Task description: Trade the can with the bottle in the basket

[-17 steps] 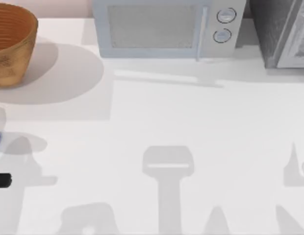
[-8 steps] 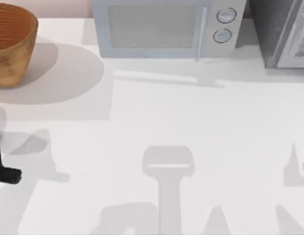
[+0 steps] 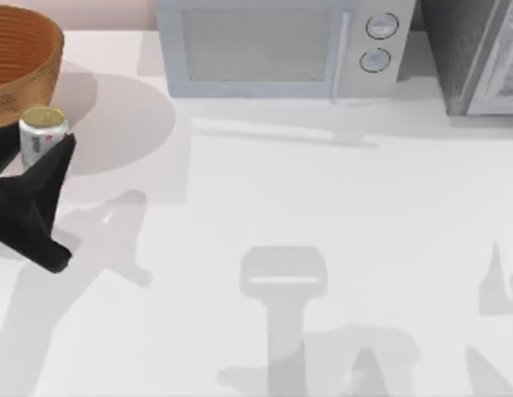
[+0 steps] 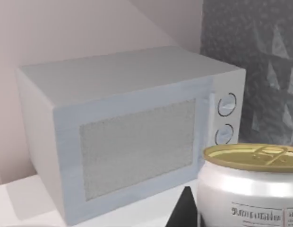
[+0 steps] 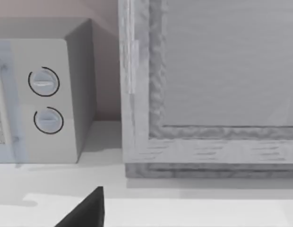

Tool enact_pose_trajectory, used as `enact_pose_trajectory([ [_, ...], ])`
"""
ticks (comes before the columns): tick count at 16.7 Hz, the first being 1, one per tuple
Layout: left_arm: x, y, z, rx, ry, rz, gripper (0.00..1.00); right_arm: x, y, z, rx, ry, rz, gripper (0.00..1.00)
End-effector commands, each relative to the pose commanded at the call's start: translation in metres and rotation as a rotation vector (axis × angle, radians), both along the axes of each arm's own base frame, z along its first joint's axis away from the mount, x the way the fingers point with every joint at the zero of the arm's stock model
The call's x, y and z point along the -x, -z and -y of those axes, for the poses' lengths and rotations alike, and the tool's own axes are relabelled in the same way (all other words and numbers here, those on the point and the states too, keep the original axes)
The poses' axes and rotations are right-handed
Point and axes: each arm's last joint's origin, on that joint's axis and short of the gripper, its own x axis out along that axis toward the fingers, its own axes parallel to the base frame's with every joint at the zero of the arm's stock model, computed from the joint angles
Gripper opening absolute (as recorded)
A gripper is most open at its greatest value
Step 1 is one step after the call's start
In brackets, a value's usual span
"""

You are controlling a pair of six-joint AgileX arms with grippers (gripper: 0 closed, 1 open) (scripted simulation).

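Observation:
The can (image 3: 41, 134), white with red markings and a golden top, hangs upright just in front of the basket (image 3: 21, 70) at the table's far left. My left gripper (image 3: 56, 150) is shut on the can, and its black arm slants down toward the left edge. In the left wrist view the can (image 4: 250, 189) looms close, with a black finger (image 4: 184, 210) beside it. The wicker basket sits at the back left corner, partly cut off by the edge. The bottle is out of view. A dark part of my right gripper (image 5: 85, 213) shows low in the right wrist view.
A pale grey microwave (image 3: 277, 45) stands along the back wall in the middle. A dark grey cabinet (image 3: 476, 54) fills the back right corner. White tabletop (image 3: 306, 207) stretches across the middle and right, marked by arm shadows.
My left arm has swung in from the left edge and up toward the basket, and the can now shows in its grip. The arm's shadows have shifted right.

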Motion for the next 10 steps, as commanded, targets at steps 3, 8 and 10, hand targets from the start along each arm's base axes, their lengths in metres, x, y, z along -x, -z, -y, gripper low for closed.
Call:
enact_pose_trajectory([
  [3,-0.02,-0.008,0.011,0.001,0.123,-0.023,0.0,0.0,0.0,0.0,0.0,0.0,0.0,1.0],
  [8,-0.059,-0.012,0.033,0.011,0.32,-0.069,0.0,0.0,0.0,0.0,0.0,0.0,0.0,1.0],
  [10,-0.074,-0.011,0.042,0.017,0.393,-0.081,0.0,0.0,0.0,0.0,0.0,0.0,0.0,1.0],
])
